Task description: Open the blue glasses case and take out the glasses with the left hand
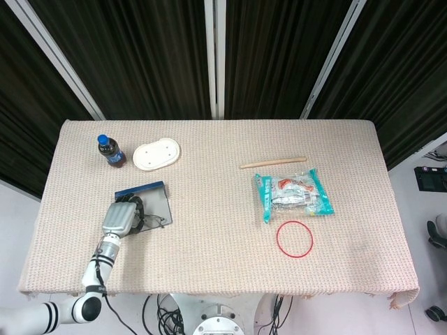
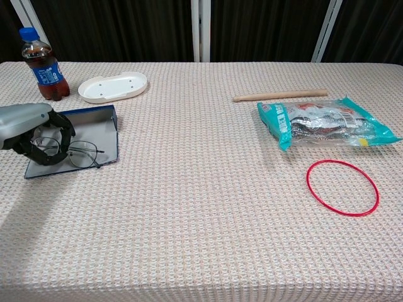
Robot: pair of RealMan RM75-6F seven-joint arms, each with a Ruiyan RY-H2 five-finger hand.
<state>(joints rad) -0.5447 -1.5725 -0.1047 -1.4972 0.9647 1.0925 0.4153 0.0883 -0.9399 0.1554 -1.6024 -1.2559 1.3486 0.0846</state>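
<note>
My left hand (image 2: 28, 129) has its dark fingers (image 2: 60, 126) curled around the glasses (image 2: 66, 151), gripping them over the open blue glasses case (image 2: 94, 126) lying flat on the table (image 2: 189, 207). Behind the case stand a cola bottle (image 2: 41, 63) and a white lid (image 2: 113, 86). My right hand is out of sight.

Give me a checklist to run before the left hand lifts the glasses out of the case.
1. Blue glasses case lies open: ok.
2. Left hand has its fingers around the glasses: ok.
3. Grip firm enough to lift: cannot tell.
4. Glasses clear of the case: not ok, they still overlap it.
5. Bottle and white dish stand apart from the case: ok.
6. Right hand out of the way: ok, not in view.
</note>
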